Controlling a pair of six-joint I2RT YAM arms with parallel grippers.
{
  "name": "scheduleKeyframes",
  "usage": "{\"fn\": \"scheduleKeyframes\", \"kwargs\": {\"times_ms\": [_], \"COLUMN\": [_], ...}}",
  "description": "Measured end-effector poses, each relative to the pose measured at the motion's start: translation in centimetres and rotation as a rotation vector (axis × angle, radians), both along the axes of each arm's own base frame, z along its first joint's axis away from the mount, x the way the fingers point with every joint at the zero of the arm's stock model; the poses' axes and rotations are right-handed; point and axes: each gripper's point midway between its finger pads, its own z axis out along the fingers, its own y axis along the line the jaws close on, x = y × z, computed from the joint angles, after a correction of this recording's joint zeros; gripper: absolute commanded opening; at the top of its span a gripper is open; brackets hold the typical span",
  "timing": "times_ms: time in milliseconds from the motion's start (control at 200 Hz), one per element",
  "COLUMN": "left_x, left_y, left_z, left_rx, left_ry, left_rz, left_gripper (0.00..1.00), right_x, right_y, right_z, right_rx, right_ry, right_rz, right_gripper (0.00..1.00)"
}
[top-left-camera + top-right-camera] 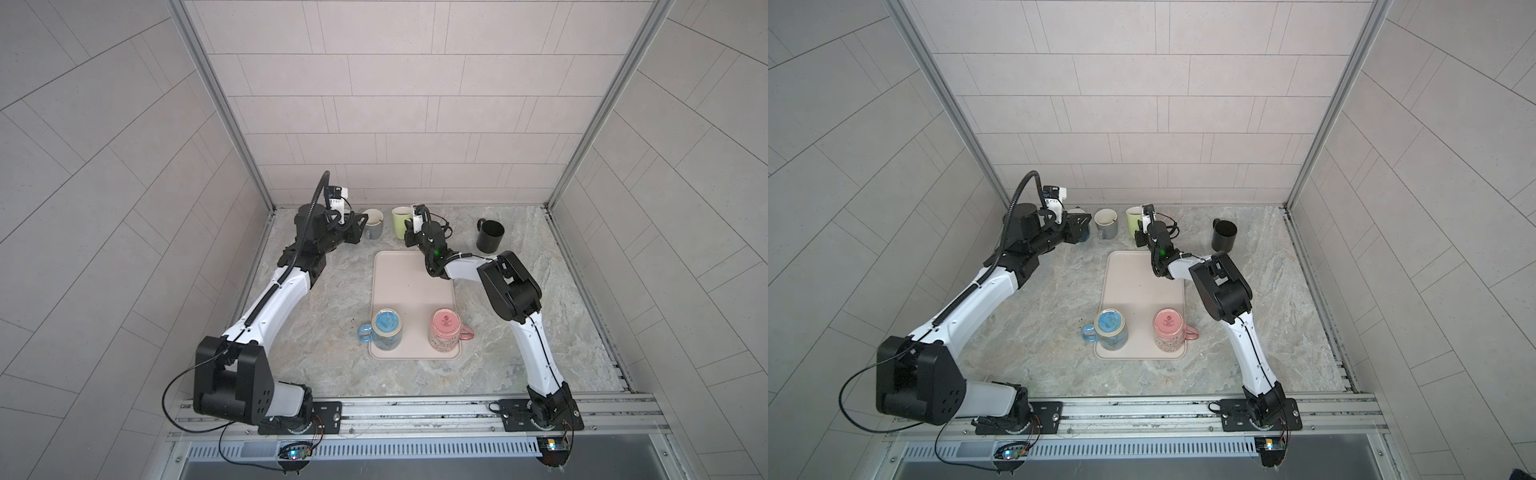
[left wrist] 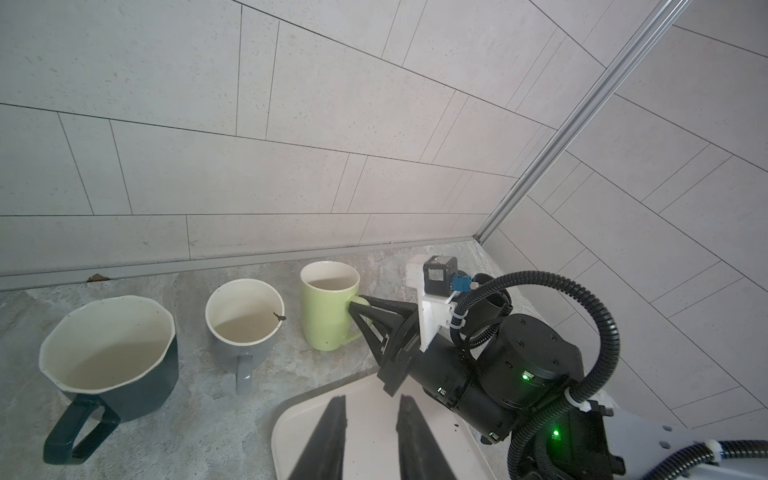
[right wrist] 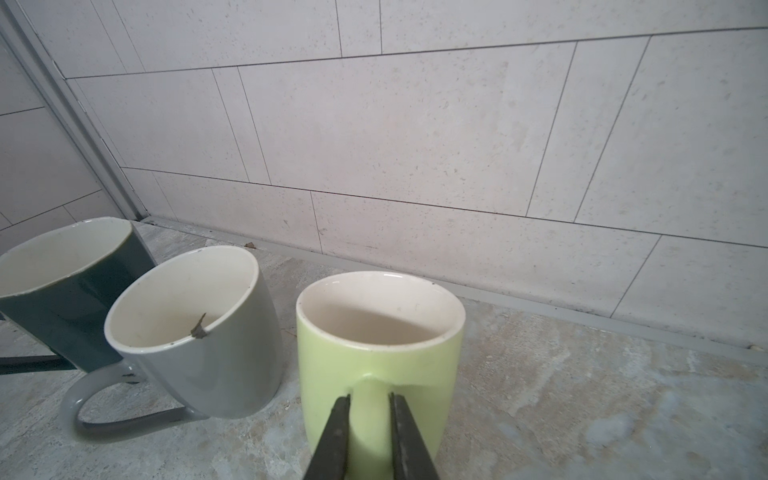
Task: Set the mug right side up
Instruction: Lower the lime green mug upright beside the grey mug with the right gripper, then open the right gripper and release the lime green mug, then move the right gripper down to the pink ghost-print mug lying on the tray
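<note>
A light green mug (image 1: 401,220) (image 1: 1133,220) (image 2: 328,307) (image 3: 378,340) stands upright on the counter near the back wall, mouth up. My right gripper (image 3: 370,399) (image 1: 410,232) (image 1: 1140,235) (image 2: 355,306) is shut on its handle, one finger pressed to each side. My left gripper (image 2: 370,401) (image 1: 356,227) (image 1: 1083,226) hovers at the back left with its fingers a little apart and nothing between them. Two mugs sit upside down on the beige tray (image 1: 411,299) (image 1: 1142,291): a blue one (image 1: 386,328) (image 1: 1109,328) and a pink one (image 1: 444,330) (image 1: 1168,328).
A grey mug (image 1: 372,224) (image 1: 1105,222) (image 2: 245,320) (image 3: 199,328) and a dark teal mug (image 2: 112,353) (image 3: 62,282) stand upright left of the green one. A black mug (image 1: 490,235) (image 1: 1224,235) stands at the back right. The back wall runs close behind the row.
</note>
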Motion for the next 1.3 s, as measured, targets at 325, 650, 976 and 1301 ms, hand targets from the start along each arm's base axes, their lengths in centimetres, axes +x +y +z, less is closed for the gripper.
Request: {"fn": "scheduleKeyframes", "kwargs": {"times_ms": [325,650,976,1301], "left_x": [-0.6,-1.3,-2.3,-3.1], "left_y": [0.0,0.1,0.2,0.9], "left_z": [0.1,0.9,2.3,1.9], "left_rx": [-0.003,-0.007,-0.022,-0.053], "left_ry": [-0.004,-0.024,-0.052,0.023], "left_rz": [-0.008,-0.009,-0.011,0.038], "left_gripper": [0.28,0.28,0.35,0.36], "right_x": [-1.4,-2.0,-4.8,-10.4], "right_y": [0.6,0.1,-1.6,-3.7], "right_z": [-2.3,-1.8,1.8,13.0], "right_rx": [-0.026,-0.016,0.011,0.063], "right_ry": [0.048,0.057,0.038,0.124], "right_rz": [0.016,0.005,-0.007,0.025], "right_gripper": [0.25,0.36,0.48,0.56]}}
